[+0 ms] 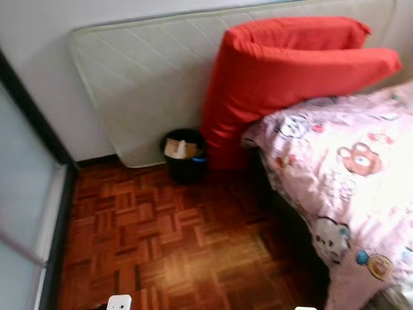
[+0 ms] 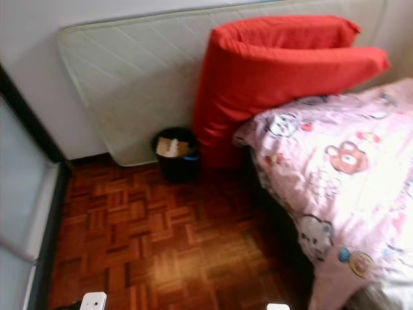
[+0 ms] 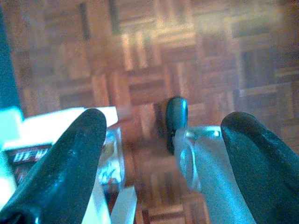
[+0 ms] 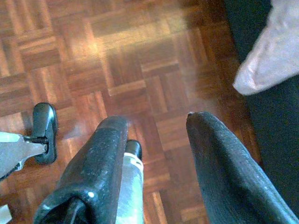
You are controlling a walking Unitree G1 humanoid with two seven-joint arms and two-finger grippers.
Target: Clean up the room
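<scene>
Seemingly scanning the room for litter, with nothing in hand; probably calling next for walking toward the black bin [image 1: 184,155] or turning to find loose rubbish.

Standing against the foot of the leaning mattress [image 1: 142,77], just beside the red cushion [image 1: 284,64], near the corner of the pink blanket [image 1: 348,174]: the bin, holding cardboard scraps [image 1: 179,149].

Hanging over the parquet floor [image 1: 161,239], well apart from the bin: left gripper [image 3: 166,122], fingers spread, gripping nothing; right gripper [image 4: 156,122], likewise spread and carrying nothing.
</scene>
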